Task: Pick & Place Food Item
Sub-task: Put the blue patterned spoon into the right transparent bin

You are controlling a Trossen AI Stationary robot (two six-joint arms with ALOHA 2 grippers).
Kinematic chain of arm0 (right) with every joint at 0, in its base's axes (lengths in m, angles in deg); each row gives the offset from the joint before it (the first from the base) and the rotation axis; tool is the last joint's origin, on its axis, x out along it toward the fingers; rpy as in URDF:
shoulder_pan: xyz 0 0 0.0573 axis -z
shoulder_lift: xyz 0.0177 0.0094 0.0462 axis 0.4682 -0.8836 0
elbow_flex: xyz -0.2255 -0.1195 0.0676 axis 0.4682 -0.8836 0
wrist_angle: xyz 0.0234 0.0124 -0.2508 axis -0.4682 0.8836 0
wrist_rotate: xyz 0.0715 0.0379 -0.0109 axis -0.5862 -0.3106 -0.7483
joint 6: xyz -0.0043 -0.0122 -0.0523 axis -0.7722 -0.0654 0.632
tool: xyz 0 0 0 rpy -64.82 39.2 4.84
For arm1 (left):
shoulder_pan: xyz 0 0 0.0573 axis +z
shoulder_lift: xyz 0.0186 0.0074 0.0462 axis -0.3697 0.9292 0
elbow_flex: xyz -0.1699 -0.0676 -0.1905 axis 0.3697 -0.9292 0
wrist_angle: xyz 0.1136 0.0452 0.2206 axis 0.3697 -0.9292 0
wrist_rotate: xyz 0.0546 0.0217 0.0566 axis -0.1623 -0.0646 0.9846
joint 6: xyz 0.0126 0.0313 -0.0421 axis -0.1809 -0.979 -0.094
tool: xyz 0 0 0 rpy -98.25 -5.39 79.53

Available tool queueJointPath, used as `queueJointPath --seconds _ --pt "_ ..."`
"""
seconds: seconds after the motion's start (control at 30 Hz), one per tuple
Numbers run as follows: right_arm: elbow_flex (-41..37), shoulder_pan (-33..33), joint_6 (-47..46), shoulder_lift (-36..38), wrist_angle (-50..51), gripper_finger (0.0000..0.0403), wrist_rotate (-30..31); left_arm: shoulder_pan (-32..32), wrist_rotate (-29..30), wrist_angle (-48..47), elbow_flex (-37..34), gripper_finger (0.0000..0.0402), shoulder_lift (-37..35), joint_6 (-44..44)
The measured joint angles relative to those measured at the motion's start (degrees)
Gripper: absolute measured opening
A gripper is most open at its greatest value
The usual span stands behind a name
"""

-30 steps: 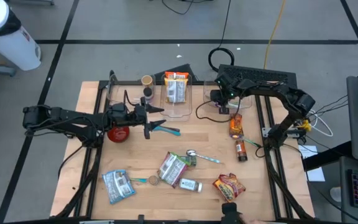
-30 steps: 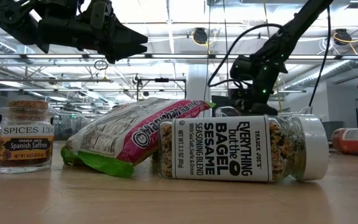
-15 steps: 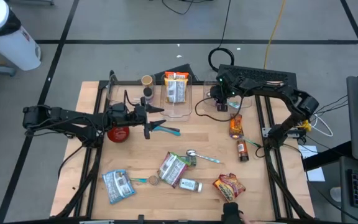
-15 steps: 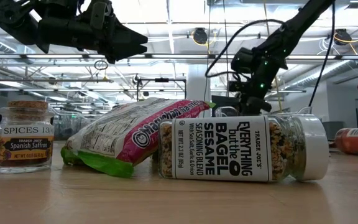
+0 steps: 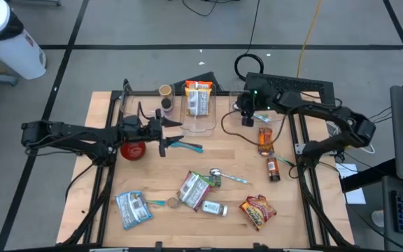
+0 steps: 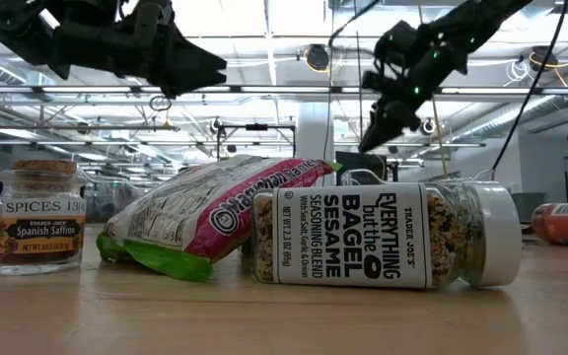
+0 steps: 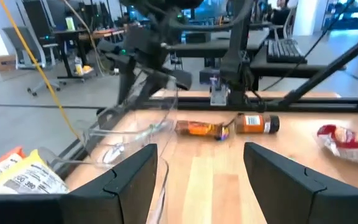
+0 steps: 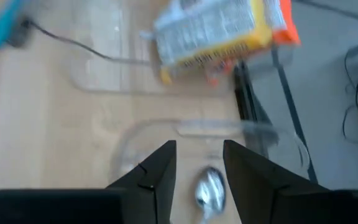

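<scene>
A yellow and orange food bag (image 5: 199, 98) lies in the middle clear bin (image 5: 200, 120) at the table's far edge; it also shows in the right wrist view (image 8: 216, 31). My right gripper (image 5: 247, 119) hangs open and empty above the neighbouring clear bin (image 8: 185, 134) on the right, fingers pointing down; it also shows high in the low view (image 6: 373, 133). A shiny spoon-like thing (image 8: 209, 190) shows in that bin below the fingers. My left gripper (image 5: 172, 136) is open and empty, held level above the table left of centre, pointing toward the right edge (image 7: 201, 168).
An orange bottle (image 5: 264, 140) and a small sauce bottle (image 5: 271, 168) lie at the right. A pink-green bag (image 5: 194, 187), a seasoning jar (image 6: 383, 235), a saffron jar (image 6: 35, 215), a red snack bag (image 5: 257, 210), a blue bag (image 5: 133, 208) and a spoon (image 5: 222, 175) lie near the front.
My right gripper has risen from close over the far-right bin and tipped, moving a little toward the table's far left. Its fingers have opened and are empty.
</scene>
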State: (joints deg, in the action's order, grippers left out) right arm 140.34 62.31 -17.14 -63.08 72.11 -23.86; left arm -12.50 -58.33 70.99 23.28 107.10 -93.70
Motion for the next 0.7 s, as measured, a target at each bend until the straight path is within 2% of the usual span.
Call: queueJointPath --seconds 0.2,0.43,0.6,0.7 --pt "0.0 -9.3 -2.7 2.4 -3.8 0.0138 -0.3 -2.2 0.3 -6.9 0.0 0.0248 -6.6 0.2" --pt "0.0 -20.3 -6.6 2.4 -8.2 0.0184 0.0 -7.4 9.2 -22.3 0.0 0.0248 -14.9 7.1" --pt "0.0 -26.6 -10.7 2.4 -13.2 0.021 -0.1 -12.7 13.9 -29.0 0.0 0.0248 -16.4 14.3" --pt "0.0 -29.6 -13.5 2.4 -16.6 0.0216 -0.1 -16.0 14.3 -29.0 0.0 0.0248 -15.8 17.7"
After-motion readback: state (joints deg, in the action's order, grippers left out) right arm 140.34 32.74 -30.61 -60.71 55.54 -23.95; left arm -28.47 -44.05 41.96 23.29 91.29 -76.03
